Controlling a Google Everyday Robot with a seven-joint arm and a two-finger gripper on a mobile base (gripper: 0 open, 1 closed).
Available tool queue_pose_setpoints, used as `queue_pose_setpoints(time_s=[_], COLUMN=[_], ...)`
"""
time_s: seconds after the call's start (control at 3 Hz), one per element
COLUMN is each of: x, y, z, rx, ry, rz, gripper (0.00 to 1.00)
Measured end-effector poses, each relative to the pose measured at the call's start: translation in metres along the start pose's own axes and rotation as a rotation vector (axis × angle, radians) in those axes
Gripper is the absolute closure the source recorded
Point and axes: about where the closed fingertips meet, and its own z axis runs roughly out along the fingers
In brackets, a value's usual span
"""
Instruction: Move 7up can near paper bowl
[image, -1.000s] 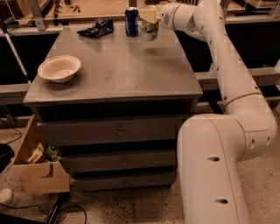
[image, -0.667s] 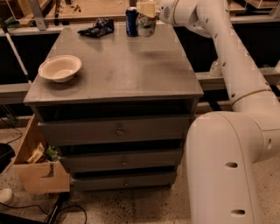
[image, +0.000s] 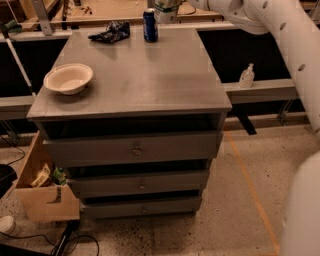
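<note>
Gripper at top edge apparently holds 7up can, far from paper bowl.

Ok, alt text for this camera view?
The gripper of the white arm holds the 7up can up at the top edge, beside a blue can at the back of the grey drawer cabinet; the paper bowl sits near its left edge.

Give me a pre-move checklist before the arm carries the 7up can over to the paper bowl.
1. Grip: ok, the gripper at the picture's top edge holds the 7up can above the table.
2. Paper bowl found: ok, upright at the table's left side.
3. Blue can clearance: cannot tell, it stands close beside the held can.
4. Landing spot right of bowl: ok, nothing stands there.
</note>
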Motion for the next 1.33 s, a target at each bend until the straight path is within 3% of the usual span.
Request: queue_pose_setpoints(time_s=[0.33, 0.67, 1.0, 1.33], x=[0.02, 0.096, 0.124, 0.134], y=[0.047, 0.1, 0.126, 0.145], z=[-0.007, 0.008, 0.019, 0.029], rx=[-0.044, -0.13, -0.197, -0.259], ry=[0.023, 0.134, 0.165, 0.161], rz=[0.026, 0.074, 0.091, 0.086], gripper=[1.0, 1.0, 1.0, 1.0])
